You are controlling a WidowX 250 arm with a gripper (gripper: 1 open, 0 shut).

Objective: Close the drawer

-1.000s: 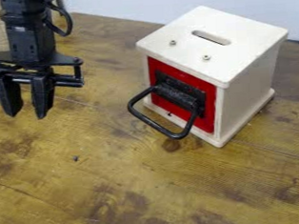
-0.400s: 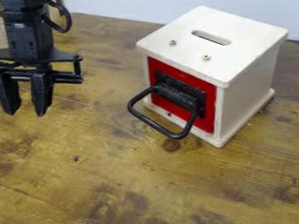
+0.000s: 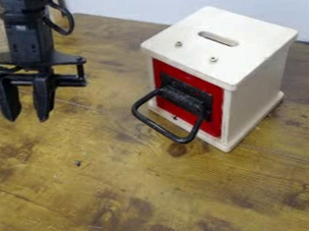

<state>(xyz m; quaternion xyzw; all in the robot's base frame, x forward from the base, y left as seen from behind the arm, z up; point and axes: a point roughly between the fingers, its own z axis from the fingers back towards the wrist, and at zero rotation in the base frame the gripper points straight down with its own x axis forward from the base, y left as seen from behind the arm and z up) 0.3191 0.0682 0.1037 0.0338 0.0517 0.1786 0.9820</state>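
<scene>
The drawer [image 3: 183, 96] is the red front with a dark centre in a small white cube box [image 3: 246, 58] at the right of the wooden table. Its black loop handle [image 3: 165, 119] sticks out toward the front left and rests low near the table. The red front looks nearly flush with the box. My gripper [image 3: 25, 114] hangs at the far left, fingers pointing down well above the table, open and empty. It is well left of the handle, with bare table between.
The box top has a slot [image 3: 220, 38] and two small screws. A wooden table [image 3: 123, 188] with dark stains spreads around. A pale wall edge runs along the back.
The gripper has shifted very slightly; the drawer and box have not moved.
</scene>
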